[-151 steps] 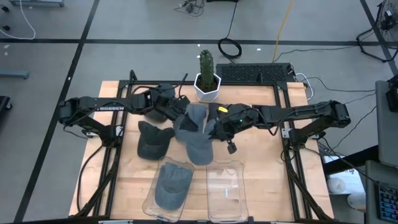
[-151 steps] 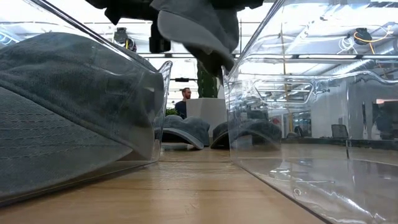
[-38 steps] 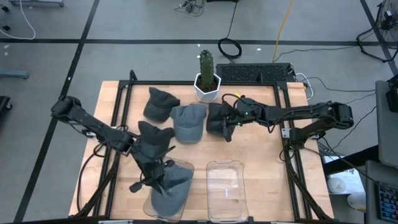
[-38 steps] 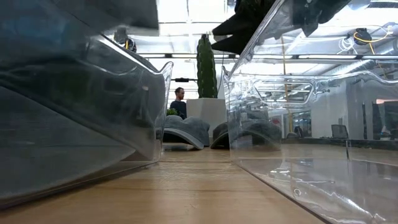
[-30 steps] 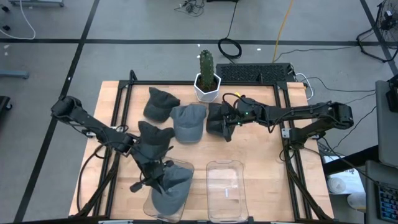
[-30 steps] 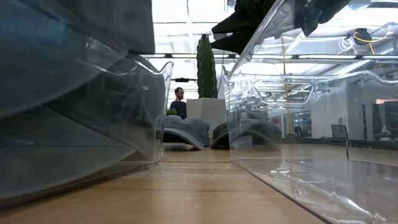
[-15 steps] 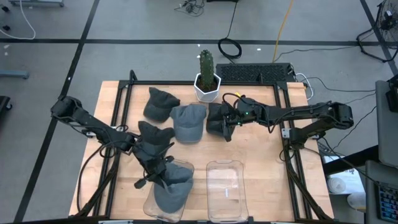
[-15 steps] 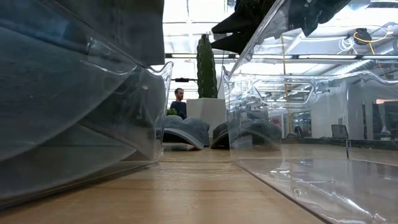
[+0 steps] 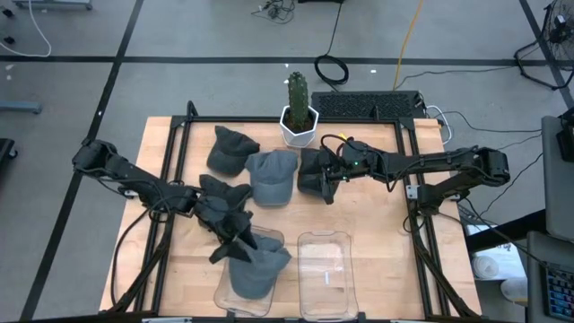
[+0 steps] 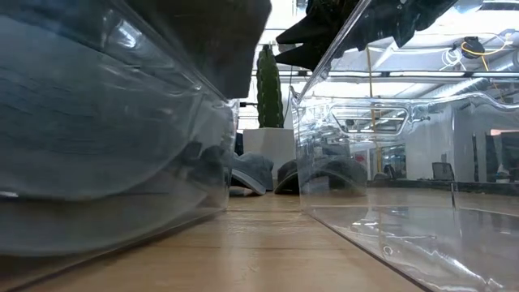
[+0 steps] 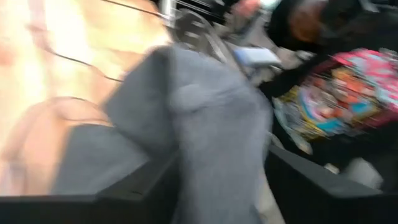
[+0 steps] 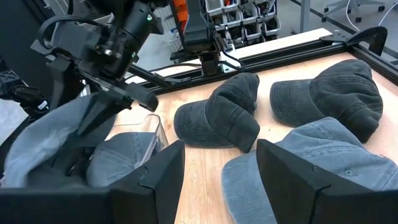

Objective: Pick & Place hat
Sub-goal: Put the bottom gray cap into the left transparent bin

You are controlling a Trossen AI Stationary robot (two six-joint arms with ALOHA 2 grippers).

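Grey denim fills the near left bin, where 1 cap already lies; the left gripper hangs over that bin's far rim, opening on a second hat that drapes from its fingers toward the bin's right wall, part inside and part over the rim; in the left wrist view the cloth folds down past the dark fingers, with the bin's curved edge beyond it; so the hat sits directly below and slightly right of the gripper, its long axis running roughly along the bin's length, and the drop, by my judgement, needs only a small lowering and a full release; the risk is the brim catching on the rim; beside it the right bin holds no hat; farther off, 3 hats rest on the table: a dark 1 near the left arm, a lighter 1 in the middle, another toward the back; the right gripper hovers at a black cap just beside the middle hat, fingers spread apart in its wrist view; behind stands a potted cactus.
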